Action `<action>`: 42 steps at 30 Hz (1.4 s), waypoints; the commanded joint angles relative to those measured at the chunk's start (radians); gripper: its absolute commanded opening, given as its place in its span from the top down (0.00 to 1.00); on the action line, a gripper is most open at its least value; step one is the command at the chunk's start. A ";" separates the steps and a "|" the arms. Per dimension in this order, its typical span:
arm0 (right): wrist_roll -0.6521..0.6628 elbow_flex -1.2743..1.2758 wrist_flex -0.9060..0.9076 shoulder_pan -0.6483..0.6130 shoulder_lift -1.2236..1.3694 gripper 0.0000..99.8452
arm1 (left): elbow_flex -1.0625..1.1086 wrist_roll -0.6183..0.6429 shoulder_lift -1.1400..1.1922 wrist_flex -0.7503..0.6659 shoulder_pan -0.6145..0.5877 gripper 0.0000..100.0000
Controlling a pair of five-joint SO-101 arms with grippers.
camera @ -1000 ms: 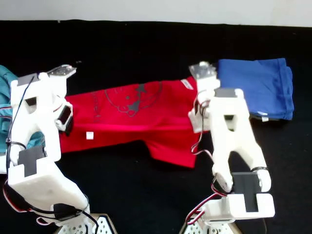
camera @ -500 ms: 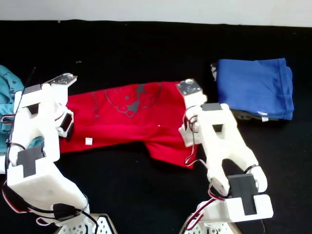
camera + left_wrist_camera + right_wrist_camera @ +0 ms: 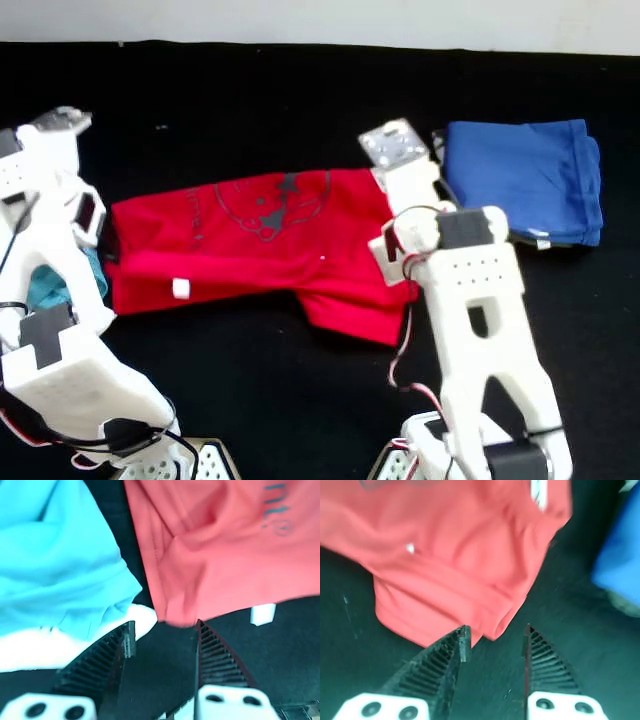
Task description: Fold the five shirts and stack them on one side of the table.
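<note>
A red shirt [image 3: 260, 240] lies spread across the middle of the black table [image 3: 250, 400], print side up. My left gripper [image 3: 162, 630] is open just off the shirt's left edge [image 3: 210, 570], beside a crumpled teal shirt [image 3: 55, 555]. My right gripper [image 3: 496, 629] hangs open at the red shirt's lower right sleeve corner [image 3: 470, 595], with nothing held. A folded blue shirt [image 3: 525, 180] rests at the back right, on top of something dark. Part of the teal shirt [image 3: 45, 285] peeks out behind the left arm.
A small white label [image 3: 180, 289] sits on the red shirt's front left edge. Both arm bases [image 3: 160, 455] stand at the table's front edge. The table's back edge meets a pale wall [image 3: 320, 20].
The left arm has swung back and to the left, and the red shirt's left edge has shifted left with it. The right arm has risen and stretched out over the shirt's right side.
</note>
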 commanded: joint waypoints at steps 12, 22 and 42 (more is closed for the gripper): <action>0.009 -0.122 -0.432 -0.012 0.424 0.99 | -0.039 0.157 0.090 -0.137 0.260 0.99; 0.009 -0.590 -0.433 0.001 0.935 0.99 | -0.371 0.207 0.504 -0.219 0.140 0.99; 0.009 -1.343 0.015 0.027 1.291 0.99 | -1.079 0.222 0.840 0.041 0.131 0.99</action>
